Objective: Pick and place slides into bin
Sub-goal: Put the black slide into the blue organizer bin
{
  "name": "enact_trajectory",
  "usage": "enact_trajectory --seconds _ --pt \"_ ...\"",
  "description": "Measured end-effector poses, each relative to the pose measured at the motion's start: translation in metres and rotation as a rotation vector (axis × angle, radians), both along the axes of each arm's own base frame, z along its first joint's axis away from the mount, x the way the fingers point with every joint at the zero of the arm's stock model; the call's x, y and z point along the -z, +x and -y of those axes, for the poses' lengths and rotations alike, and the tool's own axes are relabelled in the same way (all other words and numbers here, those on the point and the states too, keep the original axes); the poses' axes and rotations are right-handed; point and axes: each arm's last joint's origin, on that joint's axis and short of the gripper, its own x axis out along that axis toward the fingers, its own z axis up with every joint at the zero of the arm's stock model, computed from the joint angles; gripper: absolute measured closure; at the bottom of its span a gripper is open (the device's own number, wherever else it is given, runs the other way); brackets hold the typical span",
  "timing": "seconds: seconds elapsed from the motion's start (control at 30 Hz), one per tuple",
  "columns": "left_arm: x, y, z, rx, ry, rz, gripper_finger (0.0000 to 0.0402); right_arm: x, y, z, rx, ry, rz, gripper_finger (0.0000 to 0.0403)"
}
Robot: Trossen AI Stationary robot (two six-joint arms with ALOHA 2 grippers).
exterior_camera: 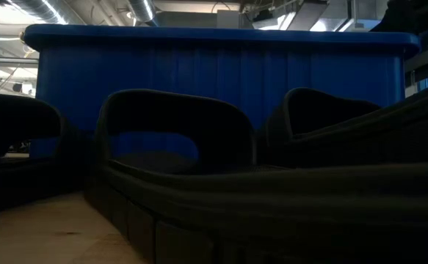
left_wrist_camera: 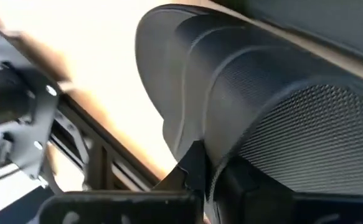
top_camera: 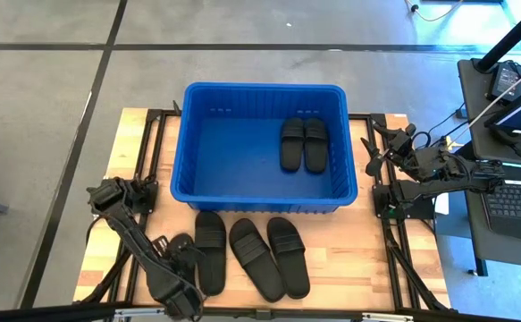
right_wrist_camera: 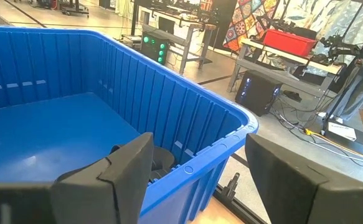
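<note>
The bright blue bin (top_camera: 264, 148) is sitting at twelve o'clock, holding two black slides (top_camera: 304, 143) side by side. Four slides (top_camera: 247, 256) are lying at six o'clock.

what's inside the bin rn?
Two slides lie side by side, flat on the floor of the bin, near its right wall. The rest of the floor is bare blue. In the right wrist view the near rim and the gripper's own fingers cover most of the pair.

The bin (top_camera: 197, 170) lay open from nine o'clock to centre; two slides (top_camera: 303, 143) filled three o'clock. Its wall blocked level entry.
</note>
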Motion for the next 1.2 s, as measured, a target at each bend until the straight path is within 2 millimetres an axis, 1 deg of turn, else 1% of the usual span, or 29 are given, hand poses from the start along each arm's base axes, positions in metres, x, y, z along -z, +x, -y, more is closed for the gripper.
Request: enact_trajectory --seconds 0.2,0.37,0.5,0.6,0.7,0.8,0.9,1.07,1.2 --pt "-0.042 0.011 0.018 0.095 -0.213 0.034 0.0395 0.000 0.000 0.000 0.000 0.000 0.000 0.0147" --pt "-0.087 0.020 0.028 0.139 -0.339 0.165 0.0395 0.000 0.000 0.000 0.000 0.000 0.000 0.0147" --pt "-0.122 0.023 0.027 0.154 -0.353 0.316 0.0395 0.000 0.000 0.000 0.000 0.000 0.000 0.0147" --pt "-0.146 0.023 0.020 0.163 -0.290 0.437 0.0395 0.000 0.000 0.000 0.000 0.000 0.000 0.0147" --pt "-0.167 0.031 0.010 0.215 -0.236 0.590 0.0395 0.000 0.000 0.000 0.000 0.000 0.000 0.0147" --pt "-0.188 0.042 -0.006 0.299 -0.169 0.702 0.0394 0.000 0.000 0.000 0.000 0.000 0.001 0.0147" --pt "-0.204 0.059 -0.031 0.385 -0.099 0.750 0.0395 0.000 0.000 0.000 0.000 -0.001 0.000 0.0147" --pt "-0.211 0.085 -0.088 0.458 0.030 0.705 0.0395 0.000 0.000 0.000 0.000 -0.002 -0.001 0.0147" --pt "-0.219 0.099 -0.132 0.496 0.181 0.675 0.0395 0.000 0.000 0.000 0.000 -0.002 0.000 0.0147"
